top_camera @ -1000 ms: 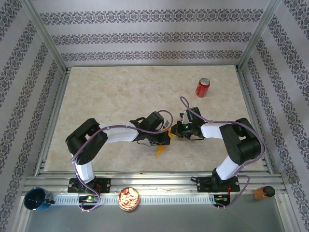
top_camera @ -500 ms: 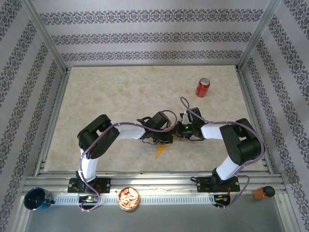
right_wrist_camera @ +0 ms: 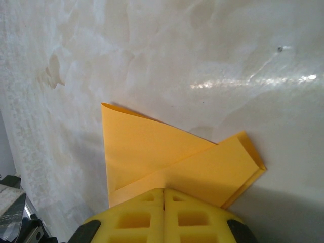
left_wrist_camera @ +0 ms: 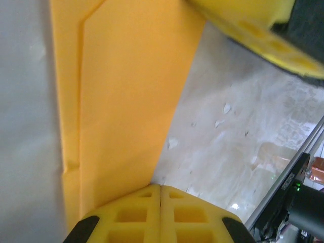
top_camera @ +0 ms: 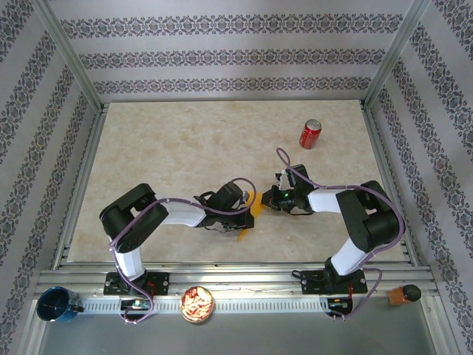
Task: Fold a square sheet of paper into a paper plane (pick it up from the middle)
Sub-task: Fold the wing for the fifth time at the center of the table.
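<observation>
Tabletop [top_camera: 162, 148]: both tools [left_wrist_camera: 161, 188] [right_wrist_camera: 163, 192] closed, pressing paper [left_wrist_camera: 126, 101].

Up top, you're looking steeply down from above and behind the arm bases [top_camera: 137, 285], far enough back to take in the whole table [top_camera: 162, 140]. Your left wrist view sits right behind the left gripper [left_wrist_camera: 160, 190], hugging the orange paper [left_wrist_camera: 126, 101] and facing along the tabletop. Your right wrist view peers over the right gripper [right_wrist_camera: 163, 193] just as close, and that paper at mid-table is what all three share.
</observation>
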### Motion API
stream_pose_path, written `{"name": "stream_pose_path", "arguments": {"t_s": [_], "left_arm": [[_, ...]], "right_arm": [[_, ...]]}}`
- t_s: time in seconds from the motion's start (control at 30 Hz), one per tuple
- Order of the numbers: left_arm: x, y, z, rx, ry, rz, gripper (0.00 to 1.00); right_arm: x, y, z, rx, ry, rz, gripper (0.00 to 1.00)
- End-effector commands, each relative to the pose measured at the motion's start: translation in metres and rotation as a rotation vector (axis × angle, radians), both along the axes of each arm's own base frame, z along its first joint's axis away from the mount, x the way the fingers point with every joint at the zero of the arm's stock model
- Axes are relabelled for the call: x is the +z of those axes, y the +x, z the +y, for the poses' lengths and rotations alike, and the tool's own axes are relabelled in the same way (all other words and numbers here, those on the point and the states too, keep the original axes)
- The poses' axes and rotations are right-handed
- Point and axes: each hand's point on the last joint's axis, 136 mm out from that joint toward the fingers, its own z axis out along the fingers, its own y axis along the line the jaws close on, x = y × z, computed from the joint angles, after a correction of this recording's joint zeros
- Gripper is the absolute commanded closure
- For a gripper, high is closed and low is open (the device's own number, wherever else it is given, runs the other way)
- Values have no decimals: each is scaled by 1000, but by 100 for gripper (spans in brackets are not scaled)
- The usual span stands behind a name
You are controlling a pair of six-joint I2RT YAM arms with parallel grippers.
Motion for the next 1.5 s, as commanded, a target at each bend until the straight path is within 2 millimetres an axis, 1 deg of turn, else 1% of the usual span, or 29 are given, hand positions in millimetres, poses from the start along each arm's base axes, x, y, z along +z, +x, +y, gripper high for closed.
{"name": "stream_pose_path", "arguments": {"t_s": [0.0,0.13,0.2,0.33,0.43,0.53,0.67,0.73,0.8,0.83,0.93,1.0,1.03,1.07,1.17,1.23,1.3,1.37,1.4,1.47], "left_arm": [[-13,-31,17,-9,51,91,100],[-8,-40,25,-4,29,97,100],[-14,-47,30,1,35,115,100],[-30,-70,42,-6,75,157,100],[-36,-84,51,-8,102,170,100],[-39,-92,60,-12,128,176,100],[-35,-100,67,-42,153,173,100],[-29,-100,69,-50,156,155,100],[-19,-96,68,-55,149,116,100],[-10,-91,65,-60,143,88,100],[16,-73,59,-63,137,-13,100],[27,-57,59,-42,128,-59,100],[31,-47,61,-25,117,-67,98],[35,-38,62,-12,105,-71,96],[45,-5,70,32,89,-69,95],[50,11,69,24,91,-77,93],[49,23,67,21,109,-84,89],[40,32,65,27,127,-63,85],[35,37,64,35,134,-52,84],[30,44,60,48,134,-38,83]], "right_arm": [[-47,-29,-29,-41,-159,146,100],[-46,-28,-29,-44,-158,144,100],[-47,-28,-30,-46,-159,144,100],[-47,-28,-29,-46,-157,145,100],[-47,-29,-30,-46,-159,144,100],[-47,-30,-30,-47,-158,145,100],[-45,-29,-29,-48,-153,141,100],[-42,-28,-27,-42,-142,134,100],[-38,-27,-23,-26,-126,118,100],[-34,-26,-19,-13,-109,105,100],[-18,-20,-8,23,-68,65,98],[-4,-14,-1,38,-40,29,97],[5,-11,3,45,-23,8,96],[12,-8,5,48,-13,-10,96],[36,-1,5,51,2,-71,94],[46,0,-1,40,-6,-93,92],[48,0,-14,-5,-10,-93,90],[50,-3,-25,-55,-1,-96,87],[47,-7,-31,-81,-5,-87,86],[45,-13,-37,-104,-3,-82,86]]}}
